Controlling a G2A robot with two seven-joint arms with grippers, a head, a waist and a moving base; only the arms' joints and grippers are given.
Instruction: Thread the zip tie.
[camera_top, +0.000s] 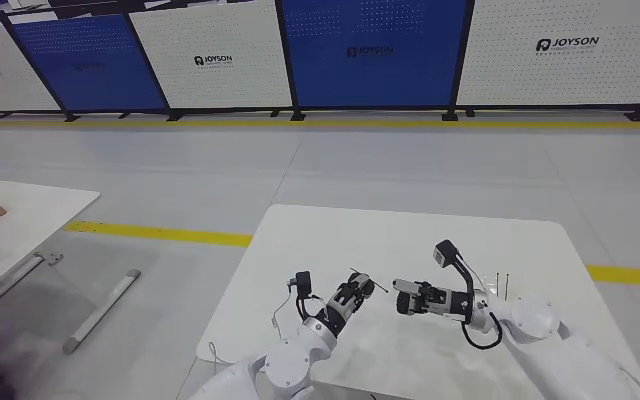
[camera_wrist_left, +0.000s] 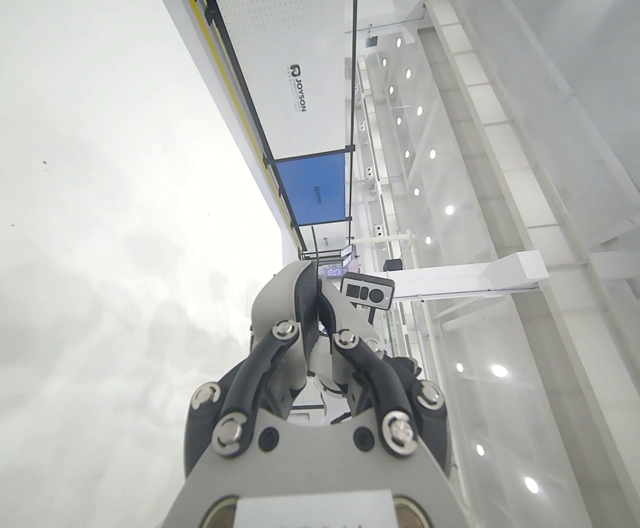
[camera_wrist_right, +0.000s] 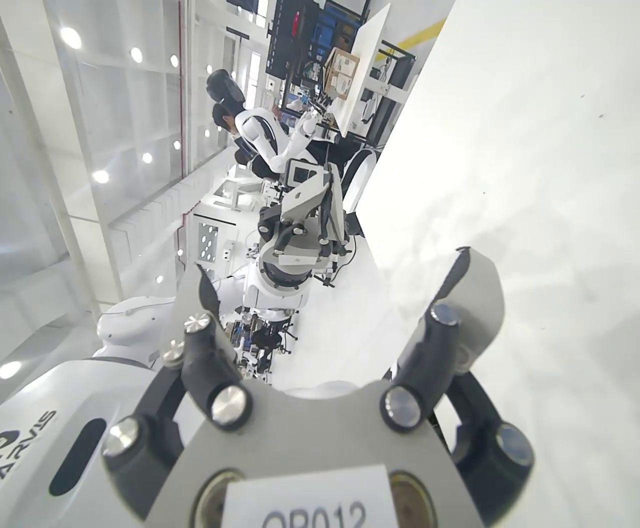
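Observation:
A thin black zip tie (camera_top: 370, 281) sticks out sideways from my left gripper (camera_top: 358, 289), which is shut on it above the middle of the white table (camera_top: 300, 240). In the left wrist view the fingertips (camera_wrist_left: 311, 280) are pressed together, and a thin dark strip of the zip tie (camera_wrist_left: 314, 242) rises beyond them. My right gripper (camera_top: 403, 297) faces the left one a short gap away. Its fingers (camera_wrist_right: 200, 290) are spread wide with nothing between them. The left gripper (camera_wrist_right: 300, 235) shows straight ahead in the right wrist view.
Two more thin dark strips (camera_top: 502, 284) lie on the table behind the right arm, near the right edge. A second white table (camera_top: 40, 215) stands off to the left. Blue and white panels (camera_top: 370, 50) line the far side of the floor.

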